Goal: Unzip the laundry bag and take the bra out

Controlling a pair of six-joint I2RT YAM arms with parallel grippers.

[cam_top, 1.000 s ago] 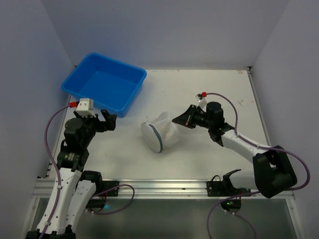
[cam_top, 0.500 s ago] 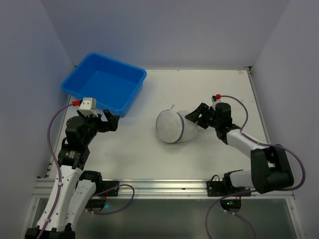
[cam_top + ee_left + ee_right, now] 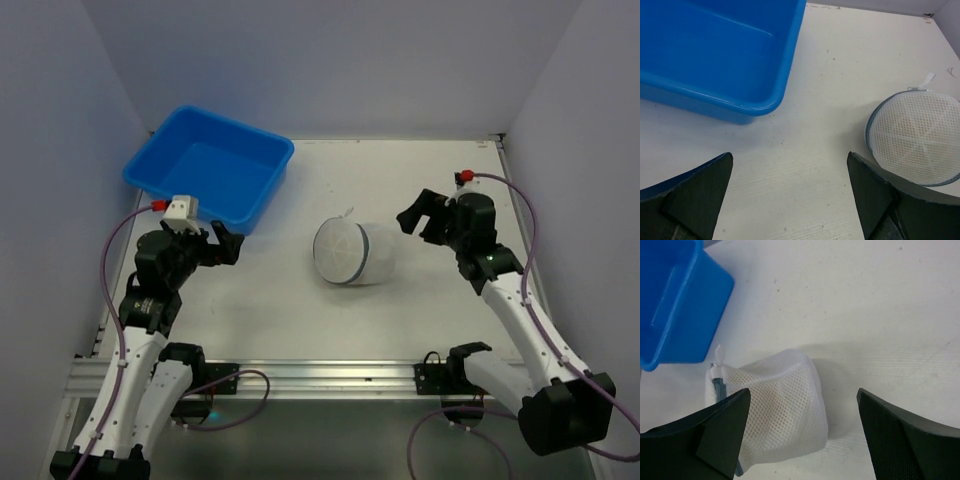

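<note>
The laundry bag [image 3: 352, 253], a round white mesh pod with a thin dark rim, lies on its side mid-table. Its white zip tab [image 3: 927, 80] sticks out at the top. The bra is hidden; only a faint tan tint shows through the mesh [image 3: 912, 130]. My right gripper [image 3: 418, 212] hangs open just right of the bag, clear of it; in the right wrist view the bag [image 3: 782, 410] lies below and between the spread fingers of the gripper [image 3: 803, 400]. My left gripper [image 3: 228, 245] stands open over bare table [image 3: 790, 167], well left of the bag [image 3: 917, 137].
A blue rectangular tub [image 3: 210, 165] sits at the back left, its near corner [image 3: 765, 106] close ahead of my left gripper. The white table [image 3: 440, 170] ends in a metal rail at the near edge [image 3: 300, 375]. Walls close in the back and both sides.
My right gripper opened, let go of the bag and drew back to the right. The bag shifted right and settled on its side. The left arm barely moved.
</note>
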